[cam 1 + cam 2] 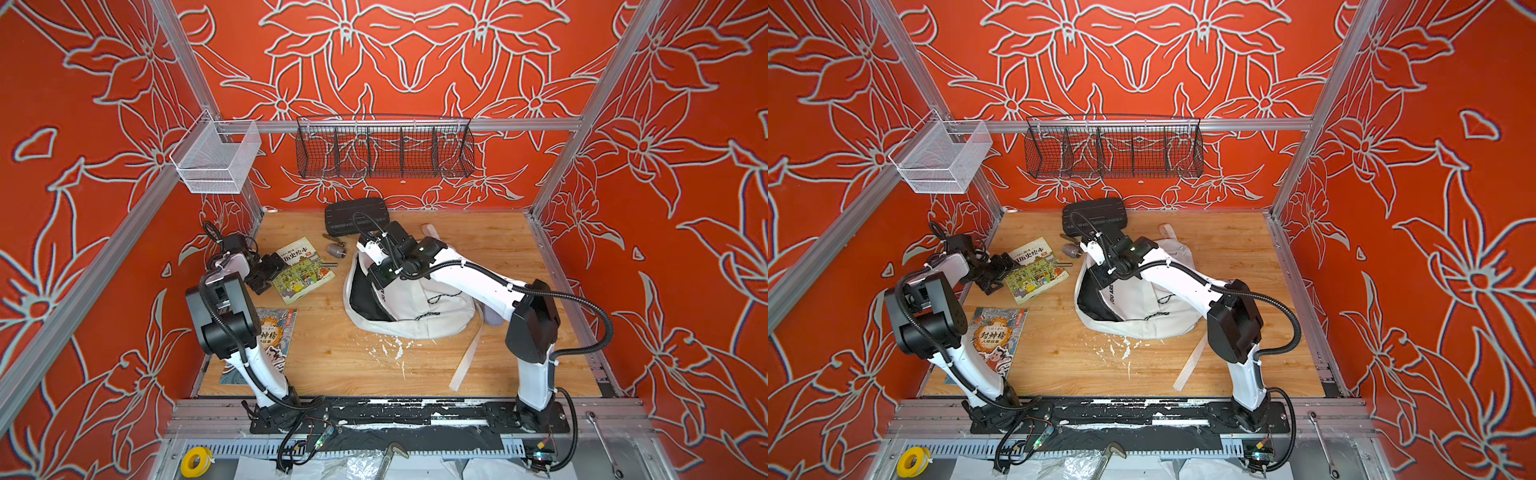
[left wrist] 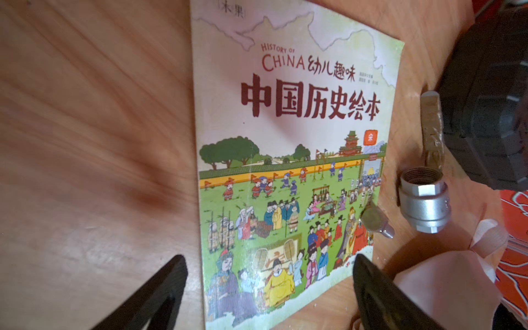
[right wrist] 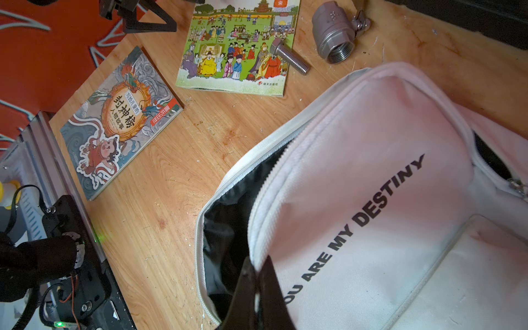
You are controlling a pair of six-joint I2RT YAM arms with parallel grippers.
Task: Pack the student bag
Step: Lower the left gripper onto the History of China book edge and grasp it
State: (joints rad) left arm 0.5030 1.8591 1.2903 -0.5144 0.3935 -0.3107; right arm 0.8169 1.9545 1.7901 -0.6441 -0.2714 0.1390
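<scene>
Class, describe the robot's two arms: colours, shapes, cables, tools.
The left arm and right arm share white tubular links and bulky black joint housings. Black ribbed cable conduits loop along them, fastened with white ties. The left tool and right tool are black, each with two tapered fingers.

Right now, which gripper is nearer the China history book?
Left. The left gripper hangs open at an edge of the book; the right gripper is shut on the zip edge of the bag, apart from the book.

The right gripper (image 3: 258,265) pinches the white zipper edge of the student bag (image 3: 371,160) beside its dark lining.
</scene>
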